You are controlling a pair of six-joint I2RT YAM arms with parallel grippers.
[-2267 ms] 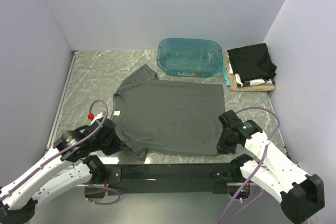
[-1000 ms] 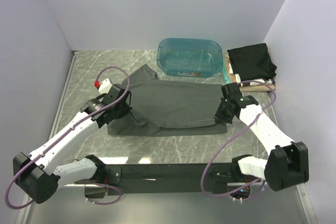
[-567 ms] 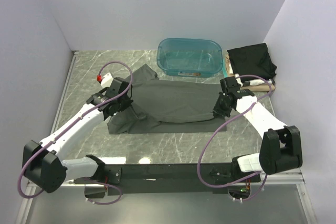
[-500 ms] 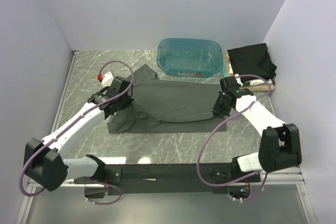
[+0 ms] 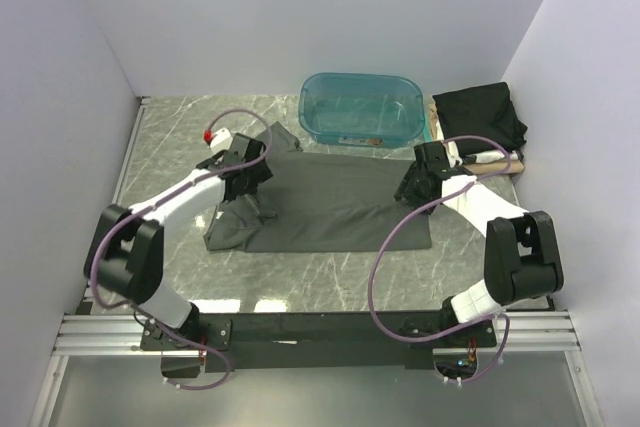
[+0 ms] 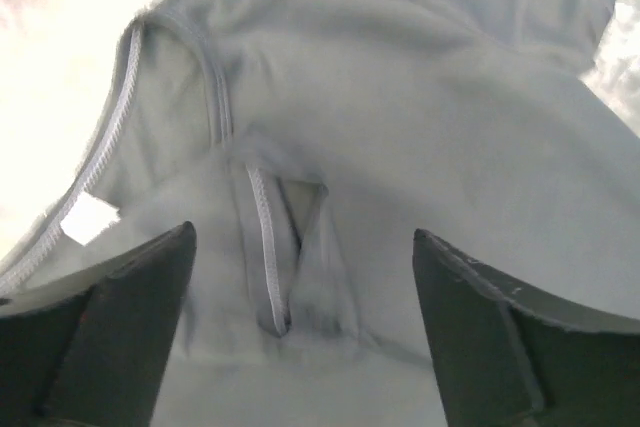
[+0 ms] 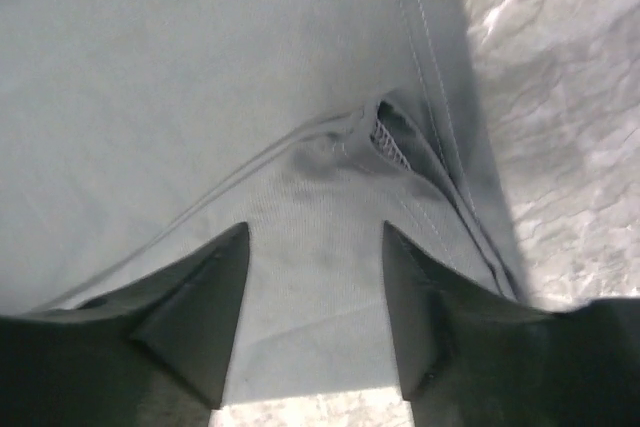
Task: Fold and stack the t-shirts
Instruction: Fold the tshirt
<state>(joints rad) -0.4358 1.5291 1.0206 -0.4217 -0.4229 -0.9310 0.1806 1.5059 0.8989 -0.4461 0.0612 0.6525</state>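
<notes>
A dark charcoal-grey t-shirt point(image 5: 330, 202) lies partly folded across the middle of the table, one sleeve point(image 5: 282, 137) pointing toward the tub. My left gripper point(image 5: 254, 178) hovers over its left part, open; in the left wrist view the left gripper point(image 6: 302, 237) has its jaws wide apart above a small pinched ridge of cloth with a seam point(image 6: 268, 252). Over the shirt's right edge, my right gripper point(image 5: 409, 187) is open too. The right wrist view shows the right gripper point(image 7: 315, 230) with hemmed cloth point(image 7: 330, 162) lying flat under the parted fingers point(image 7: 190, 317). Other folded t-shirts point(image 5: 480, 119) are stacked at the back right, a black one on top.
A translucent teal tub point(image 5: 360, 107) stands at the back, just behind the grey shirt. The stack of shirts sits against the right wall. Bare marble table point(image 5: 330, 282) lies between the shirt and the arms' base rail point(image 5: 320, 329).
Both grippers carried the shirt's near hem back over the shirt, folding about a third of it. They have since opened and let go of the cloth.
</notes>
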